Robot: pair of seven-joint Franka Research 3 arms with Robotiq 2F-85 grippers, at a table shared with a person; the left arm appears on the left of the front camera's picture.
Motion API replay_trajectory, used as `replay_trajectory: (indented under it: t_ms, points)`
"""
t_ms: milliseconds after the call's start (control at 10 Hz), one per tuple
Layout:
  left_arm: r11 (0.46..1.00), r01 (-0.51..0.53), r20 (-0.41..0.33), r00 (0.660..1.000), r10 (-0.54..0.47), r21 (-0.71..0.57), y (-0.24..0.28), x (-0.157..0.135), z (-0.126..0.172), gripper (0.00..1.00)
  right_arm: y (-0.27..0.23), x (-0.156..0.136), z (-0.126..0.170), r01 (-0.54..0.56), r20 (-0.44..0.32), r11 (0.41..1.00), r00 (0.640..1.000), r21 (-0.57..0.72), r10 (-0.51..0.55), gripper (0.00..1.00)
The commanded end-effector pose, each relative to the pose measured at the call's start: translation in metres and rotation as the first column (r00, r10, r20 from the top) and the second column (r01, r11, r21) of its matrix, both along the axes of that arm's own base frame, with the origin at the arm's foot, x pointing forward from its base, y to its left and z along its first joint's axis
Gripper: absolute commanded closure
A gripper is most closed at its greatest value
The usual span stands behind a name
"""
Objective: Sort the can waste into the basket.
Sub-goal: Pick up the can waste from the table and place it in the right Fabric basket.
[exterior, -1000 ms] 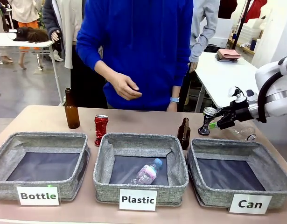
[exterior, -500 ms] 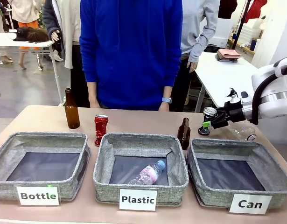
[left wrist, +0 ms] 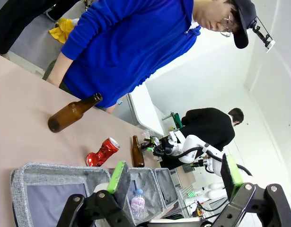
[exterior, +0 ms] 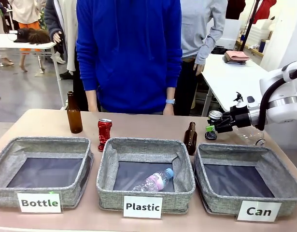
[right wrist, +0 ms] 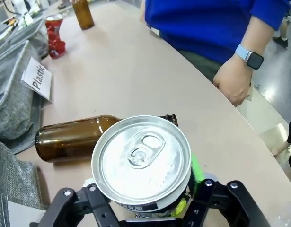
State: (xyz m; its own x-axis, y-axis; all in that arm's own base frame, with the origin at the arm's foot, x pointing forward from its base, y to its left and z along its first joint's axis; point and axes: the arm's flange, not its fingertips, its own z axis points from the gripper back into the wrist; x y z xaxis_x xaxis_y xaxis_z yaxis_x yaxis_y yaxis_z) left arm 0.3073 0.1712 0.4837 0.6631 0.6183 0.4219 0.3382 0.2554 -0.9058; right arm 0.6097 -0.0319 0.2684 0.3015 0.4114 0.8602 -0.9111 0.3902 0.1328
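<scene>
Right hand (exterior: pixel 210 129) first: found pinching dark can (exterior: pixel 215 116) across its middle, green pad (right wrist: pixel 196 171) pressed against the wall, at far right of worktop (exterior: pixel 138 126), just behind basket (exterior: pixel 230 148) marked "Can" and beside a bottle lying on its side; found left hand (left wrist: pixel 176 176) spread and empty. Needed an even squeeze on the thin wall, a straight lift clear of that bottle, then a short pull back over the basket before letting go low. Stood with long axis near upright, leaning slightly, silver top up and facing the right wrist camera.
</scene>
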Motion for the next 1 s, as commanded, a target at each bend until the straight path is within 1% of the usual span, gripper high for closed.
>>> replay_trajectory:
  t_ms: [0, 100, 200, 400, 500, 700, 800, 900]
  points:
    - [1.000, 0.000, 0.029, 1.000, 0.000, -0.002, 0.000, 0.000, 0.001, 0.00, -0.002, 0.006, 0.001, -0.004, 0.018, 1.000, 1.000, 0.016, 0.004, 1.00]
    - [1.000, 0.000, 0.029, 1.000, 0.000, -0.002, 0.000, 0.000, 0.001, 0.00, -0.002, 0.006, 0.001, -0.003, 0.018, 1.000, 1.000, 0.022, 0.002, 1.00]
    - [1.000, 0.000, 0.029, 1.000, 0.000, -0.002, 0.000, 0.000, 0.001, 0.00, -0.002, 0.005, 0.000, -0.006, 0.012, 1.000, 1.000, 0.025, 0.005, 0.81]
    - [1.000, 0.000, 0.029, 1.000, 0.000, -0.002, 0.000, 0.000, 0.001, 0.00, -0.001, 0.003, 0.001, -0.015, 0.011, 0.999, 1.000, 0.041, 0.015, 1.00]
    - [1.000, 0.000, 0.029, 1.000, 0.000, -0.002, 0.000, 0.000, 0.001, 0.00, -0.001, 0.002, 0.005, -0.018, 0.015, 0.999, 1.000, 0.037, 0.017, 1.00]
    - [1.000, 0.000, 0.029, 1.000, 0.000, -0.002, 0.000, 0.000, 0.001, 0.00, 0.001, -0.002, 0.026, -0.031, 0.034, 0.999, 0.999, 0.009, 0.031, 1.00]
    - [1.000, 0.000, 0.029, 1.000, 0.000, -0.002, 0.000, 0.000, 0.001, 0.00, 0.003, -0.009, 0.046, -0.051, 0.035, 0.999, 0.998, -0.006, 0.051, 1.00]
    - [1.000, 0.000, 0.029, 1.000, 0.000, -0.002, 0.000, 0.000, 0.001, 0.00, 0.008, -0.021, 0.076, -0.074, 0.026, 0.995, 0.997, -0.071, 0.076, 1.00]
